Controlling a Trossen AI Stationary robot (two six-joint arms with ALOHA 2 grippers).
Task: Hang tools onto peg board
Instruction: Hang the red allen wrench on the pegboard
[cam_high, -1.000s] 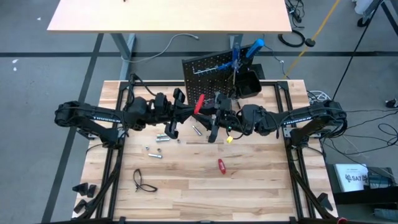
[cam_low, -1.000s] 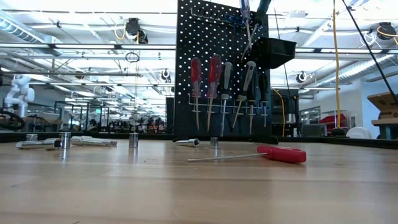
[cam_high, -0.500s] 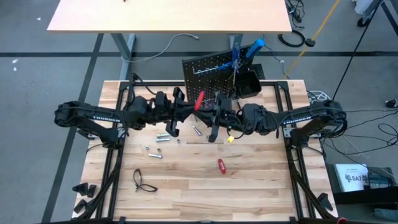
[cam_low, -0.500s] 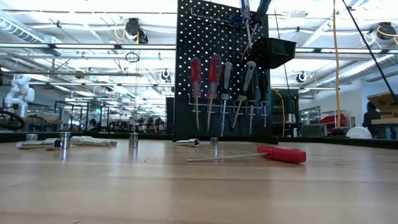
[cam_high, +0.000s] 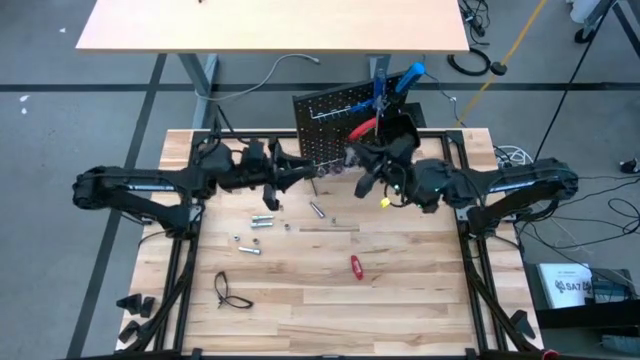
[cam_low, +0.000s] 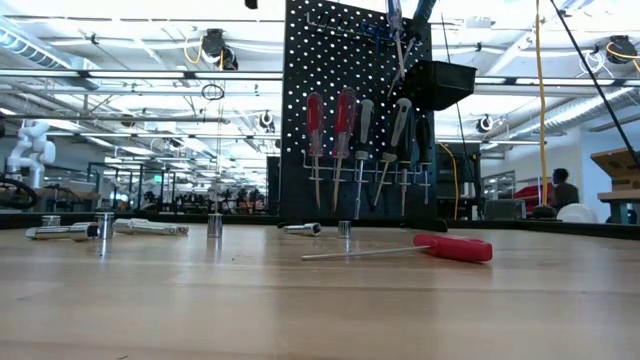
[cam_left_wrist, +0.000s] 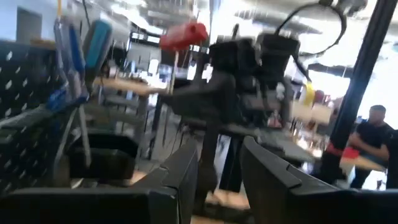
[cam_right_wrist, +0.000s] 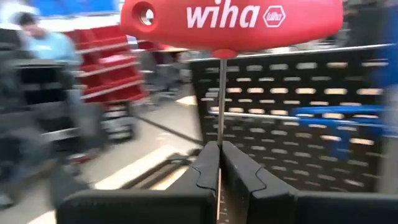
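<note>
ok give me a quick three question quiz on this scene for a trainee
1. True or false: the right gripper has its jaws shut on the shaft of the red T-handle key.
2. Which lies alone on the table in front of the peg board? A) red screwdriver B) hammer C) wrench
3. Fill in: the left gripper holds ____.

Key
1. True
2. A, the red screwdriver
3. Nothing

Red T-handle key (cam_right_wrist: 231, 23) with white lettering; black perforated peg board (cam_low: 355, 110); red-handled screwdriver (cam_low: 452, 247) on pale wood worktop (cam_low: 320, 300).
</note>
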